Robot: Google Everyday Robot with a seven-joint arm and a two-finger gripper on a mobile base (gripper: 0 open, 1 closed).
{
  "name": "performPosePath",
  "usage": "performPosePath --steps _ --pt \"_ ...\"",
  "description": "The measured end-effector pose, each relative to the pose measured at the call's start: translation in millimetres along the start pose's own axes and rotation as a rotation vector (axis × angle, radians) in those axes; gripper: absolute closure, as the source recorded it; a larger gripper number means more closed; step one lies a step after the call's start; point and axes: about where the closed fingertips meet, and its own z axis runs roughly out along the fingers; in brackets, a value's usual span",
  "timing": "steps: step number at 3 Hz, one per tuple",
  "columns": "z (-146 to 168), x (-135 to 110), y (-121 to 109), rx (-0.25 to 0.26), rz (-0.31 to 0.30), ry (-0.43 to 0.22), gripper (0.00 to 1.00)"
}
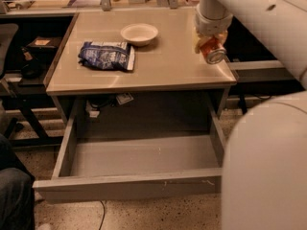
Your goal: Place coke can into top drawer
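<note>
The gripper (209, 43) hangs over the right side of the table (168, 63), near its right edge, with its jaws clamped on the coke can (213, 51). The can is tilted, one silver end turned down and toward the camera, and it appears lifted clear of the tabletop. The top drawer (124, 188) stands pulled out below and in front of the table, and its floor looks bare. To do the step well, the can should probably travel forward past the table's front edge before it goes down, then descend over the middle of the drawer and be released low, so that a tilted can neither drops nor rolls. The table's front lip and the drawer's right wall are the edges to watch. The robot's own bulky arm (264, 166) covers the drawer's right front corner, so the freer room lies toward the centre and left. The white bowl (139, 34) and the blue chip bag (106, 55) sit well apart to the left, out of that path.
</note>
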Motion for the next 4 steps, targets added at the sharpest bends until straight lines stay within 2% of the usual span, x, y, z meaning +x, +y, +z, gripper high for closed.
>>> performPosePath --steps 1,3,4 --pt "3 19 7 -0.004 -0.024 0.029 1.00" --pt "0 15 9 -0.010 -0.040 0.020 1.00" --pt "-12 38 18 -0.013 -0.050 0.032 1.00"
